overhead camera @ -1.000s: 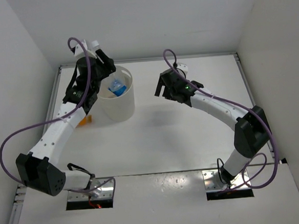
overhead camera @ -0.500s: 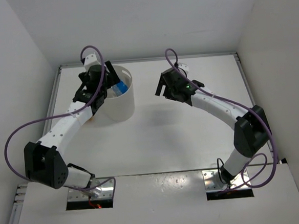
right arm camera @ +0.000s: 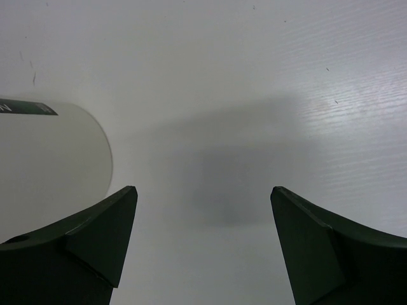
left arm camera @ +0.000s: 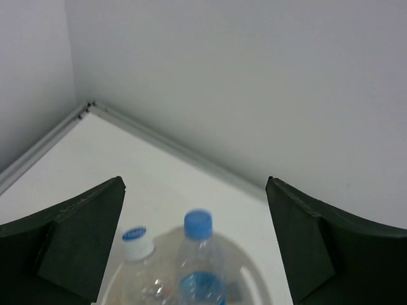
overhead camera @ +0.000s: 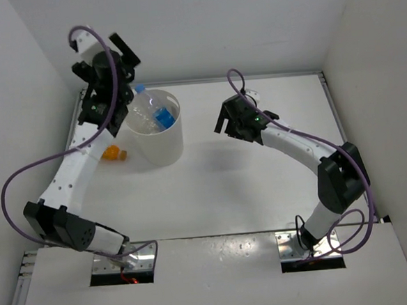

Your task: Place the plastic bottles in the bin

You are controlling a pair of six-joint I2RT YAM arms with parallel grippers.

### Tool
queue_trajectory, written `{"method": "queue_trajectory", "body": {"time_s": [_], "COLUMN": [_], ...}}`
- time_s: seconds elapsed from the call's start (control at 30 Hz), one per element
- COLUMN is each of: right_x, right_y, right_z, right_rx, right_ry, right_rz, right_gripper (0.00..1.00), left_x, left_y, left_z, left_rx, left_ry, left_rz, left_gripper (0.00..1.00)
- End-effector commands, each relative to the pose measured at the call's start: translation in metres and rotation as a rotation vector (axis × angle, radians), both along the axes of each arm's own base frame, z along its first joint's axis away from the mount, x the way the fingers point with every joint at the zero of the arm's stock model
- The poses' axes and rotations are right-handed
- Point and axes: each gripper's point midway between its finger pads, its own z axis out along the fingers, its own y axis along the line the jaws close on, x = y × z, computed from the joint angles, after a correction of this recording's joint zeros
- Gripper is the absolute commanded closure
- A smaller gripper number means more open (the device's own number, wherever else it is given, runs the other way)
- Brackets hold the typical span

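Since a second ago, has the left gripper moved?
Yes. The left gripper has pulled away from the bin, up-left in the top view toward the far-left corner.

The left gripper (left arm camera: 194, 184) has let go and opened wide; it has gone up and back from the bin (overhead camera: 166, 144); the pale bottle (overhead camera: 137, 107) now sits inside.

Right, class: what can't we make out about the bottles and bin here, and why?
- Top view: orange bottle too small to show cap or label.
- Left wrist view: blue-capped bottle and second bottle blurred, cut off by the bottom edge.
- Right wrist view: bin shows only its outer wall, cut by the left edge; contents hidden.
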Motion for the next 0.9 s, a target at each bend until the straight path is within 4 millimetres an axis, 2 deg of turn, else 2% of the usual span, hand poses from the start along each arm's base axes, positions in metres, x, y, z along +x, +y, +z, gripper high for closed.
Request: {"method": "queue_trajectory", "body": {"time_s": [0.0,0.03,0.07,0.1,0.13,0.17,0.2,0.23,0.27,0.33,0.37,0.4,0.43,0.47,0.53,0.6,0.63,0.67,0.7,0.8,0.83,0.87], "right_x": [0.007,0.005,0.007,0.007,0.007,0.007,0.007,0.009,0.007,0.009,0.01,0.012,0.012,0.015,0.016,0.021,0.02,0.019,0.021,0.019,0.021,0.019], "right_y": [0.005,0.004,0.0,0.0,0.0,0.0,0.0,-0.004,-0.007,-0.012,-0.014,-0.018,-0.018,-0.024,-0.022,-0.027,-0.029,-0.027,-0.031,-0.032,-0.036,-0.037], "right_z": [0.009,0.005,0.005,0.005,0.005,0.012,0.012,0.016,0.016,0.021,0.021,0.021,0.021,0.021,0.027,0.026,0.021,0.021,0.021,0.019,0.019,0.014], "right_rx": [0.04,0.041,0.041,0.041,0.041,0.046,0.046,0.051,0.046,0.044,0.032,0.032,0.032,0.026,0.042,0.055,0.066,0.08,0.08,0.093,0.093,0.095], "right_ry": [-0.029,-0.019,-0.019,-0.019,-0.019,-0.028,-0.028,-0.036,-0.04,-0.053,-0.057,-0.058,-0.058,-0.061,-0.075,-0.086,-0.07,-0.065,-0.065,-0.047,-0.047,-0.036], "right_rz": [-0.009,-0.016,-0.025,-0.025,-0.025,-0.025,-0.025,-0.034,-0.04,-0.057,-0.057,-0.066,-0.066,-0.084,-0.078,-0.092,-0.098,-0.098,-0.107,-0.11,-0.12,-0.128], "right_gripper": [0.13,0.13,0.13,0.13,0.13,0.13,0.13,0.13,0.13,0.13,0.13,0.13,0.13,0.13,0.13,0.13,0.13,0.13,0.13,0.13,0.13,0.13], "left_x": [0.001,0.002,0.002,0.006,0.008,0.008,0.014,0.015,0.014,0.015,0.015,0.007,0.005,0.001,-0.005,-0.005,-0.005,-0.006,-0.002,0.001,-0.005,-0.008], "left_y": [0.042,0.051,0.075,0.085,0.095,0.122,0.127,0.136,0.155,0.161,0.167,0.183,0.182,0.184,0.188,0.187,0.185,0.182,0.172,0.166,0.166,0.166], "left_z": [0.073,0.077,0.067,0.063,0.054,0.039,0.016,0.003,-0.008,-0.042,-0.058,-0.073,-0.102,-0.111,-0.138,-0.156,-0.172,-0.177,-0.198,-0.219,-0.235,-0.241], "left_rx": [-0.066,-0.102,-0.127,-0.243,-0.282,-0.34,-0.36,-0.377,-0.382,-0.392,-0.4,-0.428,-0.452,-0.46,-0.48,-0.501,-0.534,-0.543,-0.573,-0.548,-0.541,-0.533], "left_ry": [-0.18,-0.197,-0.171,-0.213,-0.208,-0.201,-0.149,-0.119,-0.098,0.001,0.044,0.079,0.14,0.159,0.206,0.244,0.275,0.291,0.338,0.401,0.449,0.468], "left_rz": [0.182,0.221,0.294,0.322,0.337,0.39,0.364,0.367,0.385,0.348,0.351,0.39,0.38,0.382,0.397,0.394,0.382,0.367,0.323,0.269,0.284,0.283], "left_gripper": [0.0,0.0,0.0,0.0,0.0,0.0,0.0,0.0,0.0,0.0,0.0,0.0,0.0,0.0,0.0,0.0,0.0,0.0,0.0,0.0,0.0,0.0]}}
